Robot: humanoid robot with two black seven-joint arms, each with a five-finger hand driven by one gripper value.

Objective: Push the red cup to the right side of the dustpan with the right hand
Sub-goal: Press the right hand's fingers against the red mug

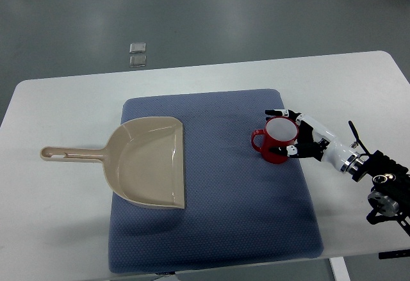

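Red cup [277,141] is standing upright on the blue mat [218,230], handle pointing away from the right hand [300,137], toward the dustpan [148,162]. Going left to right: the beige dustpan is lying well to the hand's left, its handle reaching onto the white table [57,217]; the cup is sitting against the hand's fingers [280,113], which are spreading around its rim without clamping it. Grey floor is showing beyond the table.

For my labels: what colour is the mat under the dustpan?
Blue mat, seen in the top view.
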